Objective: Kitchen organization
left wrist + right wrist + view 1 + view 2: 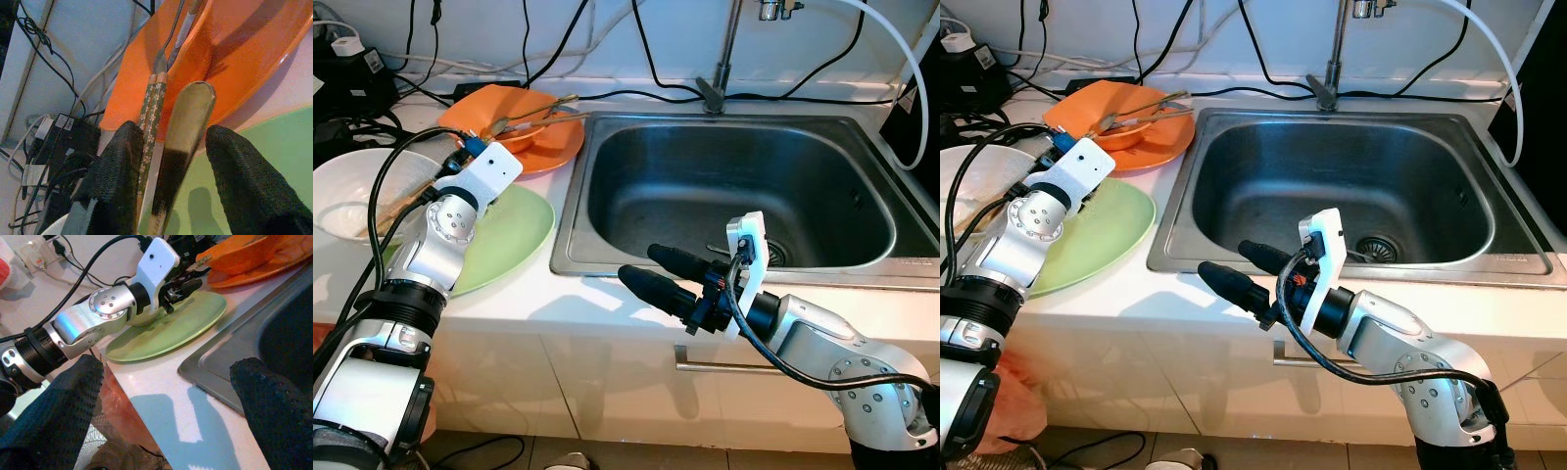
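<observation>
Reaching w/ my left jaws toward utensils at the upper left of the frame. Jaws are spread, w/ a wooden spoon handle and patterned chopsticks lying between the two black fingers; fingers look close beside them, not yet squeezing, tho I can't tell for sure abt contact.

The utensils rest in a white bowl, on the white table left of the steel sink. Their long axis runs away from my left jaws, roughly in line w/ the fingers, toward the orange bowl.

A green plate lies under my left wrist; the white bowl sits at far left.

My right jaws hang spread & empty at the sink's front edge, lower centre, pointing left. Left arm is much nearer the utensils, so I judge the pinch is its job.
</observation>
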`<state>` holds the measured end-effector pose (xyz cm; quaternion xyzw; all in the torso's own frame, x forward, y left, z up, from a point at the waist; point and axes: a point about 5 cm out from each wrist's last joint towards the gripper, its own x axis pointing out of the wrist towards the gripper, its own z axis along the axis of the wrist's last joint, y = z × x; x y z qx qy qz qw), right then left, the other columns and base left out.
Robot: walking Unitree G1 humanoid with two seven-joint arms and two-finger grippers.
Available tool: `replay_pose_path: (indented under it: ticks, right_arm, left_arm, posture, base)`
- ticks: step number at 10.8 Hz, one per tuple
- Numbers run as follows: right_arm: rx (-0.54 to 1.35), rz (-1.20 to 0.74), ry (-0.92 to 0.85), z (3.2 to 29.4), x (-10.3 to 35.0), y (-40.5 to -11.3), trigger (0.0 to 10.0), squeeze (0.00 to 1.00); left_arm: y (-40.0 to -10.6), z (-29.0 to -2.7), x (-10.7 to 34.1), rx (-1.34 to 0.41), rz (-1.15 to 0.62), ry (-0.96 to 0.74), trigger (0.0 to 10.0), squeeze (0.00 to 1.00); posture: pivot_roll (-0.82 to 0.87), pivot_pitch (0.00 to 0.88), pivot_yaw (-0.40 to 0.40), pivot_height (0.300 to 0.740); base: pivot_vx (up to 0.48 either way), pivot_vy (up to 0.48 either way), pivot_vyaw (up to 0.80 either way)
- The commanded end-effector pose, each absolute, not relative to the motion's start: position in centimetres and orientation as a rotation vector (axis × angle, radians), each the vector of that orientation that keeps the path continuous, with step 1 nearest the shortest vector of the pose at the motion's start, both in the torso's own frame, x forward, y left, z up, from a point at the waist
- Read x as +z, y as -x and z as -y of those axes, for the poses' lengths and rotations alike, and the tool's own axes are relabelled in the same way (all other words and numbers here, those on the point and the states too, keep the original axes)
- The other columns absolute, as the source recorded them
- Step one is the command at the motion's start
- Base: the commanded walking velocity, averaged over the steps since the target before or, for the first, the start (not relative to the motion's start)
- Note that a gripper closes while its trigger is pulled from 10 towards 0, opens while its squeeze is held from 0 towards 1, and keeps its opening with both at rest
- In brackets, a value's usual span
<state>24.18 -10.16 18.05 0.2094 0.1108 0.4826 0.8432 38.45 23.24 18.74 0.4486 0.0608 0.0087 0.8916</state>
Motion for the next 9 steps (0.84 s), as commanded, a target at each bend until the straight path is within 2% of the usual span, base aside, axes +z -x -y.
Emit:
replay_pose_path:
  ticks: [1,9]
  right_arm:
    - [1.030,-0.232,-0.439,10.0,18.2,-24.0,10.0,0.00]
    - [1.032,-0.225,-0.433,9.9,18.3,-24.3,10.0,0.00]
  left_arm:
    - [-38.6,-23.2,19.7,0.030,-0.094,-0.936,0.0,0.00]
    - [-38.6,-20.8,20.9,-0.020,-0.001,-0.881,0.0,0.00]
  posture:
    - [0.10,0.035,0.046,0.740]
    - [0.11,0.020,0.044,0.740]
  base:
    - [0.000,0.000,0.00]
    - [0.000,0.000,0.00]
